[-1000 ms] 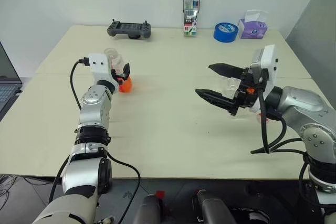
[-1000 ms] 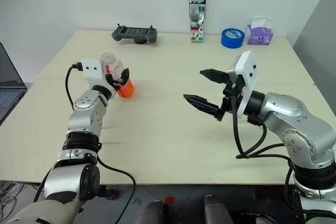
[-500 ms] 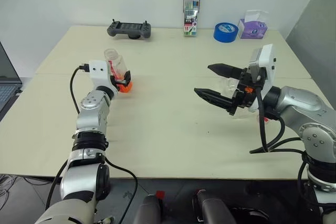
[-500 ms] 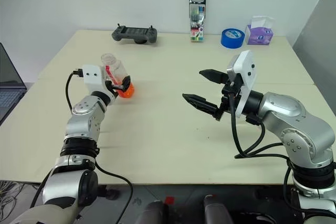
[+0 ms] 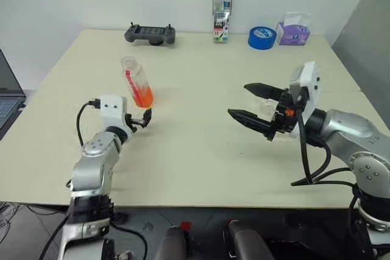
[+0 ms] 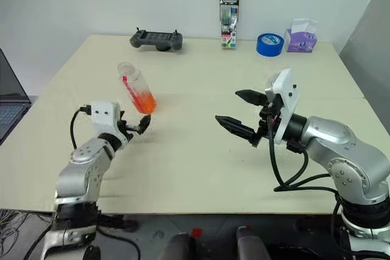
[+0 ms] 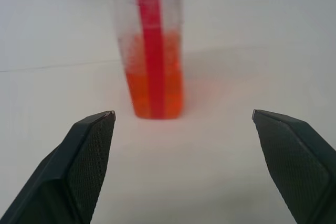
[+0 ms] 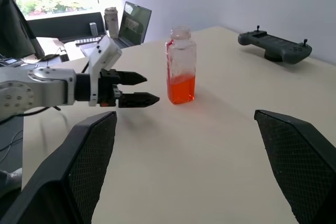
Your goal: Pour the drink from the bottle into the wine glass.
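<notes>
Head views: finds the bottle upright on the cream desk, uncapped, with the drink filling roughly its lower third. Puts the left hand just short of the bottle, spread wide and holding nothing. Shows the right hand well apart across the desk, likewise spread and empty. Hints at the wine glass as a faint clear shape behind those fingers; cannot tell whether any drink is in it. Judges the bottle released, the pour itself unconfirmed. Along the far edge: game controller, marker pack, blue tape roll, tissue box, against a plain white wall.

Left wrist view: frames the bottle's red label strip between two parted fingers, untouched.

Right wrist view: looks past open fingers to bottle, left hand, a laptop and a bright window.
</notes>
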### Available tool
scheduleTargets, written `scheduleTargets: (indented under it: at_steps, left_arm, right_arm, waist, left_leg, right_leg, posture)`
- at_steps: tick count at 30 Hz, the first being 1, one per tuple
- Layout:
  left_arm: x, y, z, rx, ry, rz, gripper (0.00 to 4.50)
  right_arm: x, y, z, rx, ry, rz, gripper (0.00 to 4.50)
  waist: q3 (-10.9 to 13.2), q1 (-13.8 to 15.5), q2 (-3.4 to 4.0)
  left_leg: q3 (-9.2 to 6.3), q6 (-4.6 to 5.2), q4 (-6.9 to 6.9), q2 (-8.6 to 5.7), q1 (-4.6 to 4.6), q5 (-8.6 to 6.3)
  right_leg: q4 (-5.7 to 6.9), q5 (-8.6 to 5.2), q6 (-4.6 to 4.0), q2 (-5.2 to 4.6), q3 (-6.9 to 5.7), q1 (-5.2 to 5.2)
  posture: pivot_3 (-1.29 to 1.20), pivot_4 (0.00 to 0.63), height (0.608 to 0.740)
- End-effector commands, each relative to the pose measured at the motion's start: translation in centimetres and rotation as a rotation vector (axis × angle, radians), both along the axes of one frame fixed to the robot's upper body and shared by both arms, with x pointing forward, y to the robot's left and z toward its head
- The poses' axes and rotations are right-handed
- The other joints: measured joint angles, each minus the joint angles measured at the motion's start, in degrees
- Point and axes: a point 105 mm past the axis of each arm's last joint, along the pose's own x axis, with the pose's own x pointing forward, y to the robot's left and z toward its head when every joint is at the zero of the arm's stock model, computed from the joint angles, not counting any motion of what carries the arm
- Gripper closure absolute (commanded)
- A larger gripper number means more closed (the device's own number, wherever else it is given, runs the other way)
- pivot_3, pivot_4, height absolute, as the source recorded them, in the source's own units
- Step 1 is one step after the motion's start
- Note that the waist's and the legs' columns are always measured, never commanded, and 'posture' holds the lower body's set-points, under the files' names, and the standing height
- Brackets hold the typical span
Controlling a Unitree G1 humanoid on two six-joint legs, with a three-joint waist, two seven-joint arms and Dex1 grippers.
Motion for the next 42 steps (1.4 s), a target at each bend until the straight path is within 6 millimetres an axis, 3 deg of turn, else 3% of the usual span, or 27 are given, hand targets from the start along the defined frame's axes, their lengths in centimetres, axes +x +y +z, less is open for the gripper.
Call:
scheduleTargets:
  at_steps: [1,4,8,12,18,23,28,38,42]
  left_arm:
    - [-2.4,-5.6,2.2,0.057,-0.032,-0.404,0.02]
    - [-3.9,-9.7,3.9,0.030,-0.040,-0.706,0.02]
    - [-4.5,-13.0,5.2,0.004,-0.066,-0.905,0.02]
    - [-4.1,-14.2,6.1,-0.025,-0.102,-1.017,0.02]
    - [-4.1,-15.3,4.4,-0.037,-0.099,-1.039,0.02]
    - [-4.9,-15.3,3.5,-0.051,-0.091,-1.044,0.02]
    - [-5.1,-14.7,2.6,-0.046,-0.074,-1.006,0.02]
    - [-5.6,-14.7,1.5,-0.069,-0.049,-0.968,0.02]
    - [-5.7,-14.8,1.5,-0.071,-0.046,-0.968,0.02]
  right_arm:
    - [0.2,-1.8,0.4,-0.111,-0.035,-0.100,0.00]
    - [1.9,-4.9,-0.6,-0.252,0.015,-0.257,0.00]
    - [3.6,-8.5,-0.8,-0.328,0.071,-0.404,0.00]
    - [6.3,-11.4,-1.0,-0.376,0.230,-0.549,0.00]
    - [9.9,-14.1,-0.8,-0.392,0.416,-0.676,0.00]
    - [11.9,-13.9,-2.1,-0.377,0.606,-0.724,0.00]
    - [12.4,-13.8,-3.1,-0.378,0.719,-0.746,0.00]
    - [12.2,-9.5,-3.4,-0.338,0.857,-0.647,0.00]
    - [11.7,-8.7,-3.6,-0.353,0.866,-0.621,0.00]
  waist:
    - [0.0,0.1,0.01]
    - [0.0,0.3,0.00]
    - [0.0,0.1,-0.01]
    - [0.0,-0.6,0.02]
    - [0.0,-0.7,0.05]
    - [0.0,-0.9,0.05]
    - [0.0,-0.7,0.06]
    - [0.0,-0.4,0.09]
    - [0.0,-0.3,0.09]
  left_leg:
    - [0.00,0.00,0.00,-0.01,0.01,0.00]
    - [0.12,0.01,0.01,-0.12,0.01,0.01]
    - [0.32,0.02,0.01,-0.14,0.01,0.01]
    - [0.52,0.03,-0.04,-0.15,0.07,0.01]
    - [0.62,0.07,-0.15,-0.01,0.21,-0.01]
    - [0.66,0.09,-0.16,0.01,0.13,-0.03]
    - [0.65,0.09,-0.14,0.03,0.09,-0.03]
    - [0.62,0.09,-0.10,0.04,0.06,-0.03]
    - [0.58,0.09,-0.10,0.05,0.03,-0.03]
  right_leg:
    - [-0.03,-0.01,0.00,0.03,-0.03,0.03]
    - [-0.10,-0.03,0.01,0.05,-0.03,0.05]
    - [-0.12,-0.18,0.27,0.07,0.17,0.02]
    - [-0.10,-0.17,0.25,0.21,0.33,-0.04]
    - [-0.07,0.00,-0.06,0.54,0.41,-0.09]
    - [-0.09,0.00,-0.08,0.55,0.44,-0.15]
    - [-0.09,0.00,-0.08,0.49,0.44,-0.18]
    - [-0.04,0.01,-0.08,0.46,0.41,-0.22]
    - [-0.04,0.01,-0.08,0.47,0.37,-0.23]
  posture:
    - [0.00,0.150,0.740]
    - [0.00,0.150,0.740]
    - [0.00,0.150,0.740]
    - [0.00,0.150,0.740]
    - [0.00,0.150,0.740]
    - [0.00,0.150,0.740]
    - [0.00,0.150,0.740]
    - [0.00,0.150,0.740]
    - [0.00,0.150,0.740]
